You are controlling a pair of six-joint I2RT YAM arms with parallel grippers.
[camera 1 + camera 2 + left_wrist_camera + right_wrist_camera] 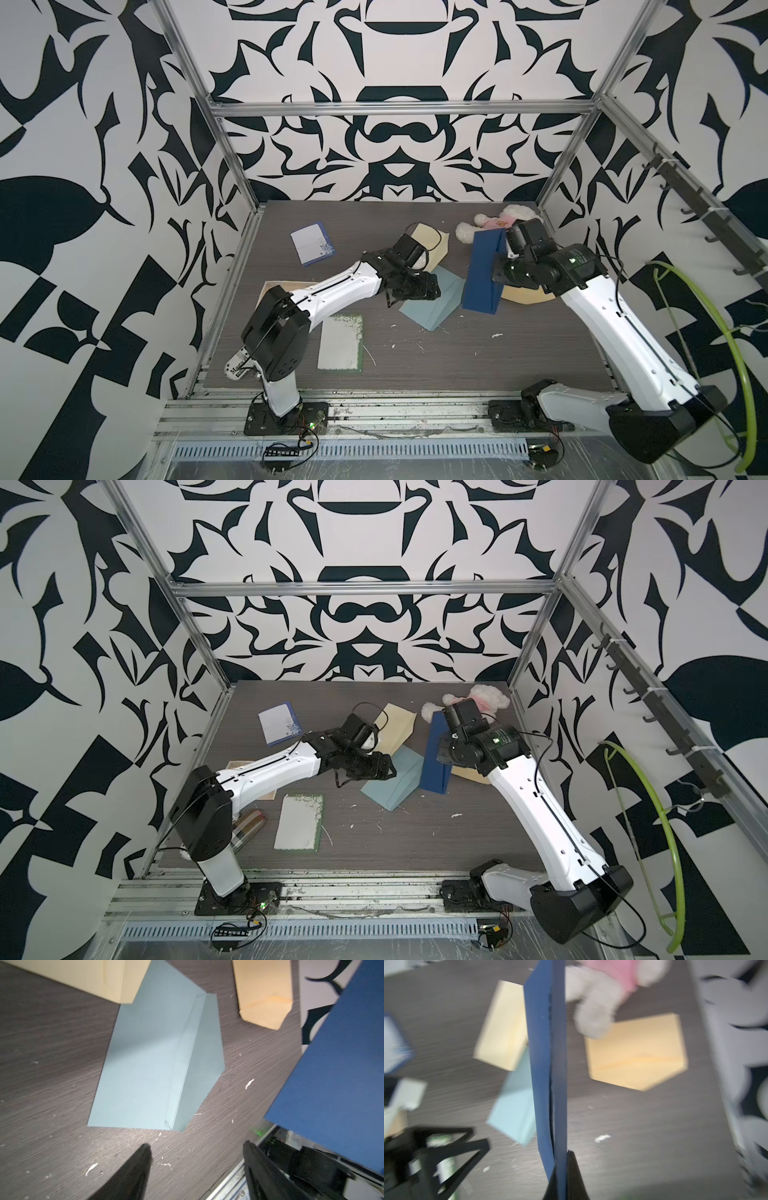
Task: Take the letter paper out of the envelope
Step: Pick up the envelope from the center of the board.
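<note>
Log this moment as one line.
left gripper: open, empty, near light blue envelope | right gripper: shut on dark blue envelope, held upright | letter paper: not visible

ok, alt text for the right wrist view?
The right gripper is shut on a dark blue envelope, seen edge-on above the dark table. Beyond it lie a light blue envelope, a cream envelope, a tan envelope and a white plush toy in pink; everything is blurred.
</note>
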